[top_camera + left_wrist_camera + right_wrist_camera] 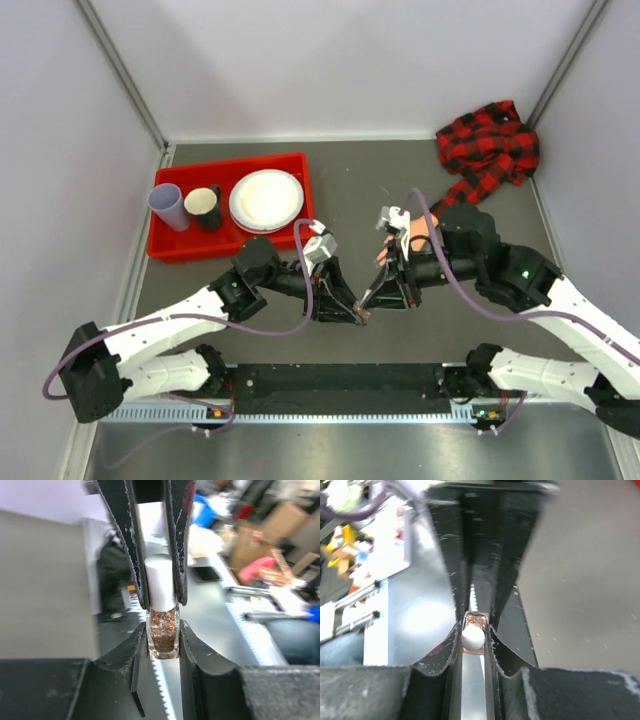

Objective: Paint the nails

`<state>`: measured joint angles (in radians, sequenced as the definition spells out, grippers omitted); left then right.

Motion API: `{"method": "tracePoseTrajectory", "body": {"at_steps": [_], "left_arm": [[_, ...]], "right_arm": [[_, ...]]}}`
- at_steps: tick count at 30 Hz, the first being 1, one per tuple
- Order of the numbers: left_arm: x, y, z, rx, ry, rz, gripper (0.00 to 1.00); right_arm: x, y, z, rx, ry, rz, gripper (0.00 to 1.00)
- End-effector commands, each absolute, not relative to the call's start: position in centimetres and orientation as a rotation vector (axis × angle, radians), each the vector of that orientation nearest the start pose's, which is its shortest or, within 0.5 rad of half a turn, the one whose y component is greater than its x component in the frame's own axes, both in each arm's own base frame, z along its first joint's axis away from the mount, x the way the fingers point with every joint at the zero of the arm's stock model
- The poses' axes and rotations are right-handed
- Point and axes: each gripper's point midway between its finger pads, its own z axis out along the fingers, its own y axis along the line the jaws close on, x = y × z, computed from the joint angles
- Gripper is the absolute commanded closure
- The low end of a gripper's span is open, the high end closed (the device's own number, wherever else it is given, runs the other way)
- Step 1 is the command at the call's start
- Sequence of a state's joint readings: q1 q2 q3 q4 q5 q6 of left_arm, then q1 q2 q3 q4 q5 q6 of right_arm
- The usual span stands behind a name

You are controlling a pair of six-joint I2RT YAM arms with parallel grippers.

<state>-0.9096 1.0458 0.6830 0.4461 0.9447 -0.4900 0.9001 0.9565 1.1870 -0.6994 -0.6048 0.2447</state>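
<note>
The left gripper (162, 630) is clamped on the glass of the polish bottle (163, 636). The right gripper (473, 630) is closed on its white cap (161, 582). We hold the glass firm and turn the cap about its own axis, then pull straight. The nails are too small to see, and their mannequin hand (418, 240) lies at 1 o'clock.

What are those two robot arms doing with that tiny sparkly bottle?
They're holding a bottle of glittery nail polish between them. The left gripper pinches the glass part and the right gripper pinches the white cap, which is on the bottle. It looks like they're about to open it. The peach mannequin hand lies just behind the right arm, and neither gripper touches it.
</note>
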Motion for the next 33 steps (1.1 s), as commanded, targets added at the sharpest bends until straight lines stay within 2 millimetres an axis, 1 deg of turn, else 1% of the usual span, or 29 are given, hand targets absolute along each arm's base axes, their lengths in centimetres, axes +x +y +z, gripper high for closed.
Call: {"method": "tracePoseTrajectory", "body": {"at_steps": [1,2,3,4,5,6,8,9,10,11,12,13,14,15,16,17,18,19,20,22,23,24,25,28,29,30,31,32,33], "left_arm": [[2.7,-32.0,35.5,1.371,0.975,-1.878,1.0],[3.4,-32.5,35.5,1.341,0.977,-1.834,1.0],[4.1,-32.8,34.8,1.318,1.051,-1.815,1.0],[4.8,-33.2,34.8,1.293,1.086,-1.778,1.0],[5.6,-33.6,34.6,1.29,1.077,-1.702,1.0],[7.2,-34.1,33.7,1.217,1.192,-1.636,1.0],[9.3,-34.5,33.4,1.169,1.215,-1.506,1.0],[11.0,-34.6,33.1,1.096,1.267,-1.424,1.0],[11.8,-34.5,32.3,1.074,1.299,-1.373,1.0],[12.8,-34.4,31.5,1.062,1.32,-1.305,1.0],[13.7,-34.3,31.2,1.039,1.348,-1.255,1.0],[15.4,-34.1,30.1,0.984,1.42,-1.165,1.0],[16.2,-33.8,29.5,0.976,1.44,-1.11,1.0],[17.1,-33.6,29.1,0.945,1.467,-1.061,1.0],[18.2,-33.2,28.4,0.907,1.501,-1.002,1.0],[18.6,-33.0,28.0,0.904,1.511,-0.97,1.0],[18.8,-32.9,27.6,0.9,1.518,-0.955,1.0],[18.9,-32.8,27.3,0.901,1.524,-0.943,1.0],[19.1,-32.9,27.2,0.893,1.521,-0.935,1.0],[19.2,-32.9,26.6,0.897,1.53,-0.933,1.0],[19.1,-33.0,26.7,0.895,1.528,-0.935,1.0],[19.1,-33.0,26.6,0.894,1.53,-0.935,1.0],[19.1,-32.9,26.5,0.894,1.53,-0.933,1.0],[19.0,-32.7,26.5,0.894,1.524,-0.923,1.0],[19.0,-32.7,26.4,0.896,1.526,-0.921,1.0],[19.1,-32.6,26.4,0.898,1.53,-0.916,1.0],[19.1,-32.7,26.3,0.902,1.534,-0.912,1.0],[19.1,-32.7,26.1,0.903,1.541,-0.905,1.0],[19.3,-32.6,25.9,0.9,1.55,-0.892,1.0]], "right_arm": [[6.6,28.7,33.7,-1.216,1.701,1.415,1.0],[6.6,28.5,33.3,-1.215,1.72,1.403,1.0],[6.7,28.4,33.2,-1.21,1.725,1.392,1.0],[7.1,28.2,33.1,-1.186,1.74,1.359,1.0],[7.4,28.0,33.0,-1.164,1.758,1.335,1.0],[8.4,27.8,32.7,-1.11,1.79,1.273,1.0],[9.6,27.4,32.6,-1.033,1.833,1.206,1.0],[11.1,26.8,31.8,-0.96,1.899,1.109,0.9],[11.8,26.5,31.9,-0.921,1.92,1.066,0.86],[12.5,26.4,31.2,-0.88,1.981,1.024,0.81],[13.6,25.9,30.8,-0.818,2.021,0.948,0.69],[13.7,25.3,30.5,-0.799,2.064,0.913,0.63],[14.2,25.3,30.2,-0.761,2.105,0.892,0.59],[14.8,25.0,30.1,-0.714,2.124,0.851,0.49],[14.9,24.7,30.2,-0.682,2.141,0.84,0.43],[15.0,24.8,30.3,-0.629,2.16,0.85,0.36],[15.1,24.8,30.6,-0.603,2.158,0.862,0.23],[15.2,25.2,31.0,-0.58,2.142,0.891,0.19],[15.2,25.6,31.4,-0.544,2.142,0.926,0.17],[15.5,26.2,31.6,-0.515,2.161,0.937,0.14],[15.7,26.1,31.0,-0.475,2.21,0.915,0.13],[16.5,25.8,30.5,-0.429,2.234,0.86,0.12],[17.0,26.1,30.0,-0.405,2.27,0.828,0.12],[17.4,26.6,29.0,-0.363,2.33,0.809,0.21],[17.7,27.2,29.3,-0.336,2.315,0.84,0.25],[17.7,27.6,29.1,-0.329,2.314,0.858,0.26],[17.8,27.7,28.7,-0.315,2.32,0.859,0.28],[18.0,27.9,28.8,-0.296,2.319,0.867,0.33],[18.2,27.9,28.8,-0.286,2.315,0.86,0.34]]}}
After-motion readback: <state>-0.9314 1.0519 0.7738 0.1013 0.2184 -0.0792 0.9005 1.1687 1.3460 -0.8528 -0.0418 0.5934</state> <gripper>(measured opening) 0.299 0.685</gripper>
